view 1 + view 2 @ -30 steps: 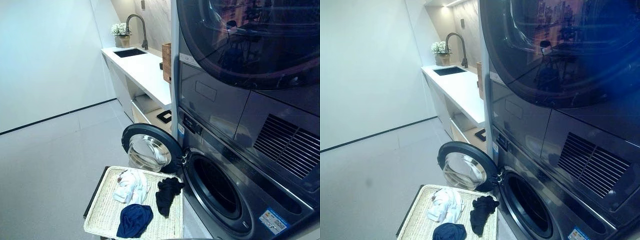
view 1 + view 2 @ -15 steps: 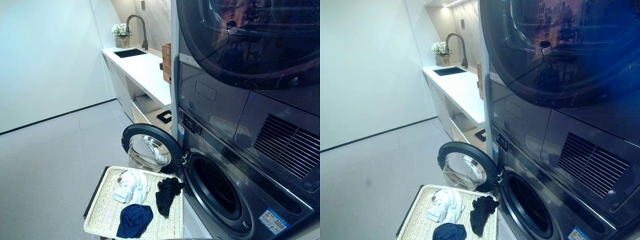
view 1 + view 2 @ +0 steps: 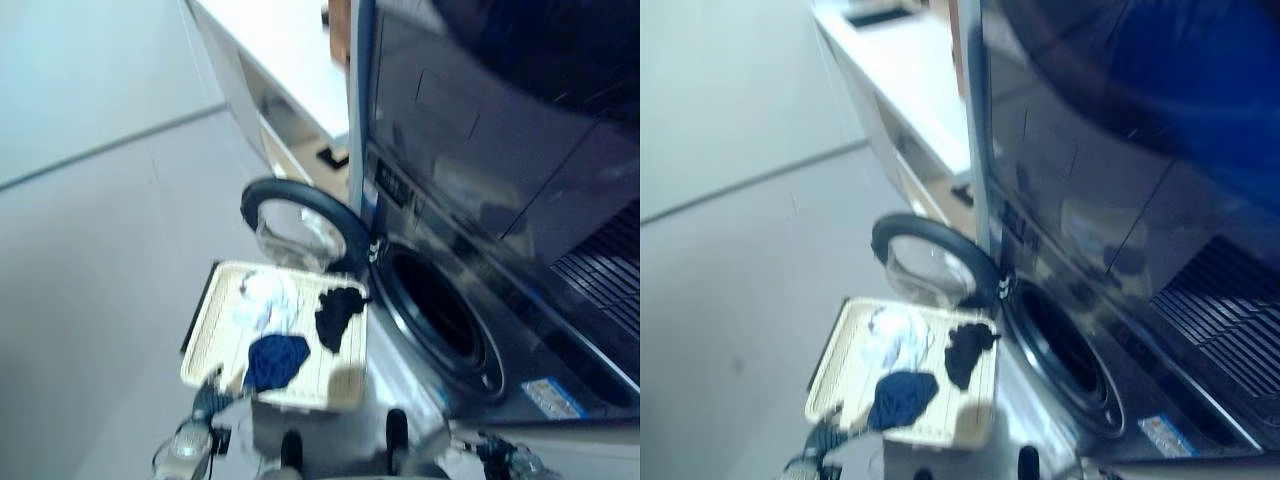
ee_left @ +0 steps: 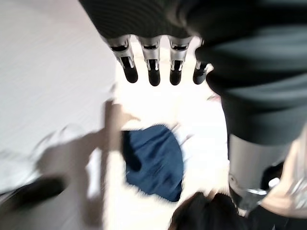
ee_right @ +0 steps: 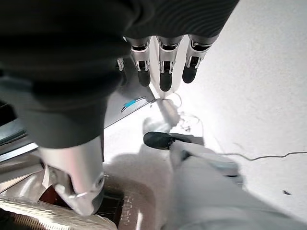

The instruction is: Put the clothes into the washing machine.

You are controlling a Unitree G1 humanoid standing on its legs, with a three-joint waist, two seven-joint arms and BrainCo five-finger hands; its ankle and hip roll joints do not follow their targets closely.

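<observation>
Clothes sitting in shallow cream woven tray (image 3: 205,345) on raised stand: crumpled white cloth (image 3: 265,300), black cloth (image 3: 336,312) draping over edge nearest dark front-loading washing machine (image 3: 440,320), navy cloth (image 3: 276,360). Round door (image 3: 300,225) hanging open, drum interior looking too dark. Left hand (image 4: 163,62) reaching towards tray, right hand (image 5: 163,62) held beside it, fingers straight, holding nothing.

Each hand, left hand (image 4: 158,52) and right hand (image 5: 163,52), has silver dark-tipped fingers under a dark ribbed cover.

Pale grey floor (image 3: 90,280), white counter (image 3: 290,60) along the wall
</observation>
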